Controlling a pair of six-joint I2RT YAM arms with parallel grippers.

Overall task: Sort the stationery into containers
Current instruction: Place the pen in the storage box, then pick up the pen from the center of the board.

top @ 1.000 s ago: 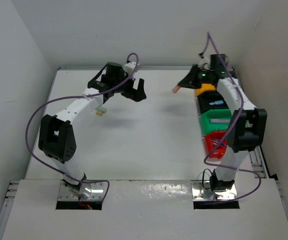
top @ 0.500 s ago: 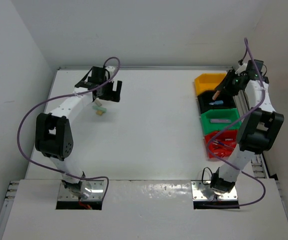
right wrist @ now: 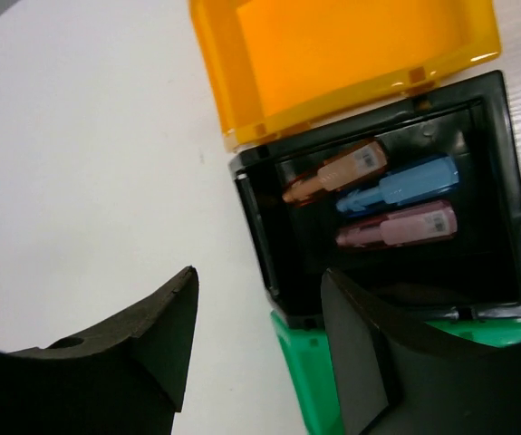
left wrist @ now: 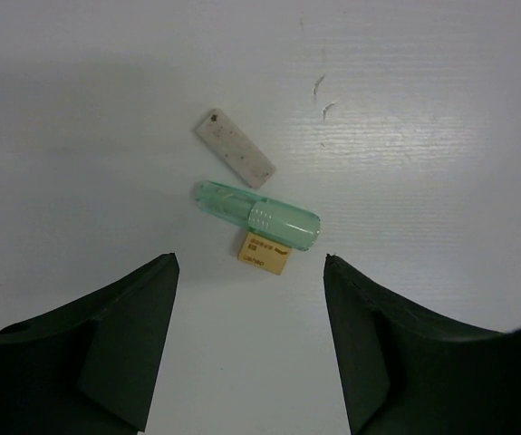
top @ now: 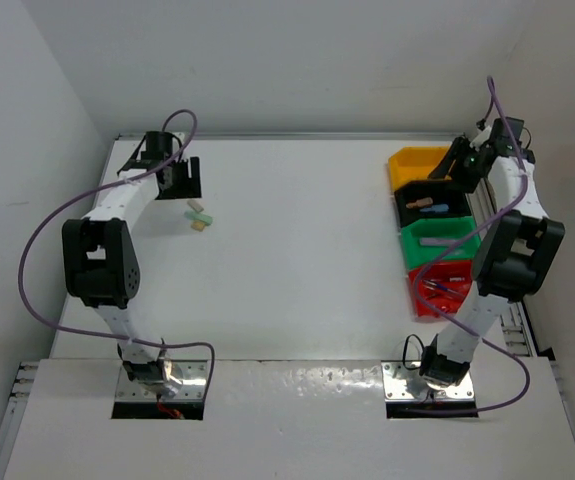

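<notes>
Quick status from my end: the left fingers [left wrist: 115,353] are spread wide with nothing between them. They hang over a small cluster near the far left corner of the bench [top: 297,260]. That cluster is a see-through green marker [left wrist: 255,215] lying flat, with a pale grey strip [left wrist: 234,160] just beside it on one side. A small tan block [left wrist: 263,253] touches it on the other side. The four bins sit in a row along the right edge of the bench: the yellow bin [top: 412,168] farthest back, then the black bin [right wrist: 255,217], the green bin [top: 457,252], and the red bin [top: 422,308] nearest me. The right fingers [right wrist: 124,362] are also spread and holding nothing, up above where the yellow and black bins meet. Inside the black bin, an orange marker [right wrist: 337,170], a blue marker [right wrist: 400,184] and a pink marker [right wrist: 396,225] lie side by side. The red bin has some thin pens [top: 445,288] in it, red and blue as far as I can make out. Something pale lies in the green bin, but it's too small for me to tell what.
</notes>
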